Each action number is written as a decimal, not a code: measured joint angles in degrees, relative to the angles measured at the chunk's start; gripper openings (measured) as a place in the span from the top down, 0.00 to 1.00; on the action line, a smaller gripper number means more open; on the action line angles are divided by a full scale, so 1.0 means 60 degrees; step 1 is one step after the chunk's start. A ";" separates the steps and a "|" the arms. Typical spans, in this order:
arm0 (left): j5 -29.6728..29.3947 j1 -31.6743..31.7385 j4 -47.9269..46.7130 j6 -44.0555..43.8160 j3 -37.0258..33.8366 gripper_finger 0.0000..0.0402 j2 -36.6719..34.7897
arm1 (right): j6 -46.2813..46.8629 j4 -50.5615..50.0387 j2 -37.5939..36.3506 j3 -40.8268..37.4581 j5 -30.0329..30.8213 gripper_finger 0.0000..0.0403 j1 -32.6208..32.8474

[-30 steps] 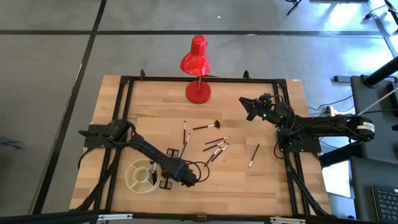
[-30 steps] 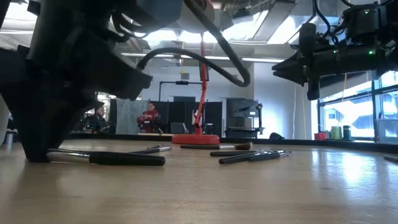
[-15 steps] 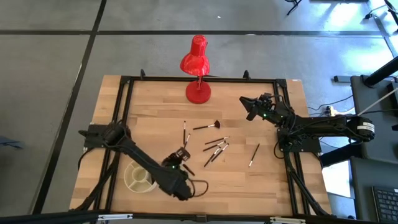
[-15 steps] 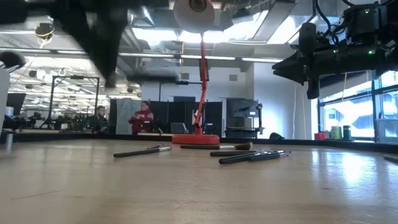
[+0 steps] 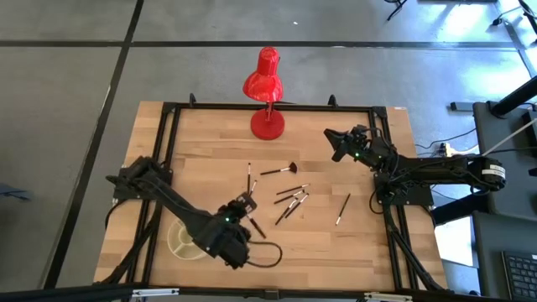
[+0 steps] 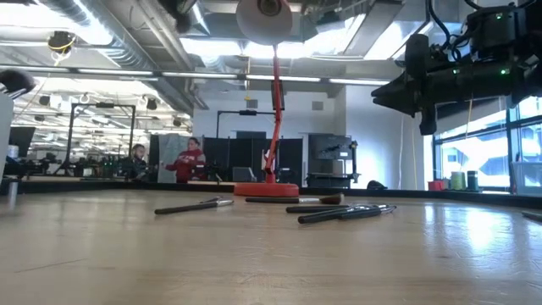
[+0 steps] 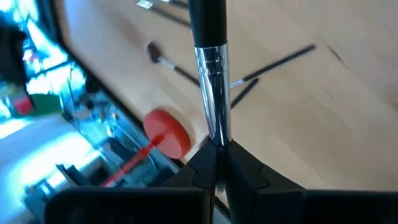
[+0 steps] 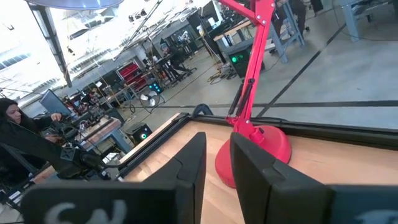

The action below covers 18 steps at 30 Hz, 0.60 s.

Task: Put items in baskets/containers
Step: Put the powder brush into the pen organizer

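My left gripper (image 5: 244, 207) hangs over the near middle of the table, right of the cream dish (image 5: 178, 241), and is shut on a makeup brush (image 7: 210, 74) with a dark handle and a silver ferrule. The left arm partly covers the dish. Several more brushes (image 5: 289, 200) lie flat on the wood around the table's middle and also appear in the low view (image 6: 339, 212). One brush (image 5: 342, 210) lies apart to the right. My right gripper (image 5: 336, 144) waits open and empty above the far right part of the table (image 6: 419, 85). My left gripper pinches the brush between its two fingers at the end of the silver ferrule (image 7: 216, 134). The tip beyond that is hidden between the fingers. The brush sticks out forward past the fingertips, dark handle (image 7: 207, 22) farthest away, lifted clear of the table.
A red desk lamp (image 5: 267, 84) stands on its round base (image 5: 268, 126) at the far middle edge. A black frame (image 5: 252, 106) runs around the tabletop. People sit in the room beyond the table (image 6: 188, 161). Bare wood lies along the near right (image 5: 336, 252).
My left gripper has risen from the tabletop near the near edge, out of the low view, taking one brush with it. That brush lay flat on the wood a second ago and is now lifted clear. The left arm drew back toward the dish.
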 joint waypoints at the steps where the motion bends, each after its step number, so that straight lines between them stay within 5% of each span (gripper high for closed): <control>1: -0.0058 0.0011 -0.0010 -0.0450 -0.0001 0.96 -0.0075 | 0.0006 -0.0016 0.0000 0.0000 0.0000 0.82 0.0000; 9: 0.0203 -0.0218 0.0033 -0.3891 -0.0001 0.97 -0.0520 | 0.0283 -0.0177 0.0004 0.0000 -0.0225 0.82 0.0000; 15: 0.2557 -0.0479 0.0000 -0.5522 -0.0001 0.97 -0.0848 | 0.0843 -0.0015 0.0002 0.0000 -0.0839 0.82 0.0000; 18: 0.3361 -0.0436 -0.0007 -0.6681 -0.0001 0.97 -0.1007 | 0.1443 0.0625 0.0004 0.0056 -0.1936 0.82 0.0000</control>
